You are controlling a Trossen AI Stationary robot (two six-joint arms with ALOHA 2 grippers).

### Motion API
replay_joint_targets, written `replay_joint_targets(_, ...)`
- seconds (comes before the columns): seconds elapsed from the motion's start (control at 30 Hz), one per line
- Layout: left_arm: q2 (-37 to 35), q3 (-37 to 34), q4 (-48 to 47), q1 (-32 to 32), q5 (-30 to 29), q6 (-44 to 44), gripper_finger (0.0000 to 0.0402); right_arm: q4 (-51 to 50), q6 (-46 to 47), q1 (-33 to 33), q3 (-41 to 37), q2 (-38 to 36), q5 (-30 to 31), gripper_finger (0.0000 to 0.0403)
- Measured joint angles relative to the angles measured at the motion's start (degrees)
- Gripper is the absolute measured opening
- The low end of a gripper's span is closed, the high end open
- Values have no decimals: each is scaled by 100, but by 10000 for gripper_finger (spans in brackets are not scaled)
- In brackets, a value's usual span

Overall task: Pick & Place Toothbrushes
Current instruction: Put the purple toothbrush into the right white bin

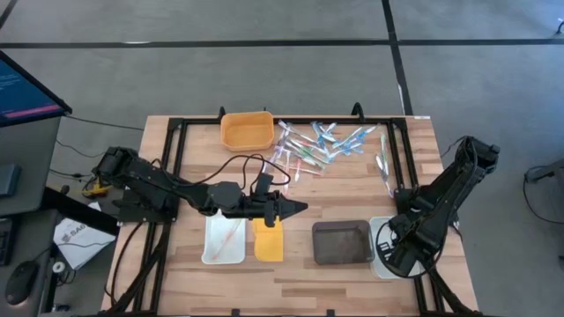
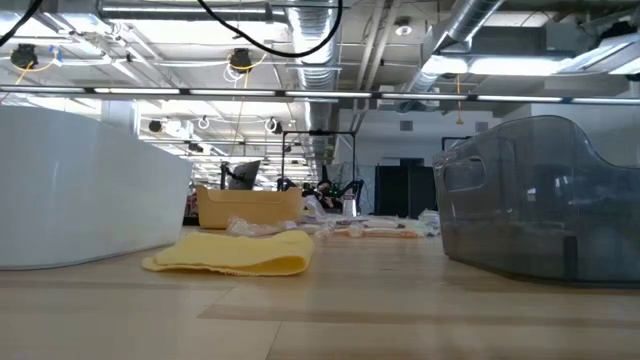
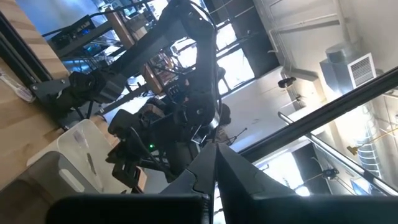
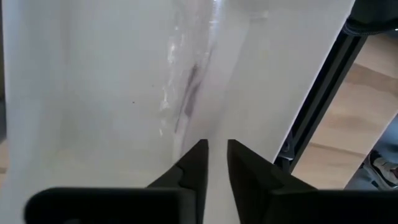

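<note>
Toothbrushes heaped at the far side of the table, both arms set nearer the front.

From the left, the left gripper [image 1: 295, 209] is seen with fingers pressed together and empty, held above the folded yellow cloth [image 1: 269, 240] beside the white tray [image 1: 225, 239]. Just right of the orange bin [image 1: 247, 130], the toothbrushes [image 1: 319, 145] are scattered, thin sticks in pink, green, blue and clear, their long axes crossed at mixed angles. The grey tray [image 1: 342, 243] is shown translucent only in the low view. Farthest right, the right gripper [image 4: 216, 158] is shown slightly parted, holding nothing, over a white tray's floor [image 4: 112, 93].
</note>
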Motion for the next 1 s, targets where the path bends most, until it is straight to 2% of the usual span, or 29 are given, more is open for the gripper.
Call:
replay_joint_targets(0.27,0,0,-9,0,-2,0,8,-43,-195,0,255,-58,50,111)
replay_joint_targets(0.6,0,2,-4,0,11,131,8,-580,-193,2,826,-316,238,122)
replay_joint_targets(0.83,0,1,4,1,147,131,8,-1297,-112,-180,929,-374,392,102)
replay_joint_targets(1.0,0,0,4,0,196,129,8,-1289,-434,-564,777,-374,707,40)
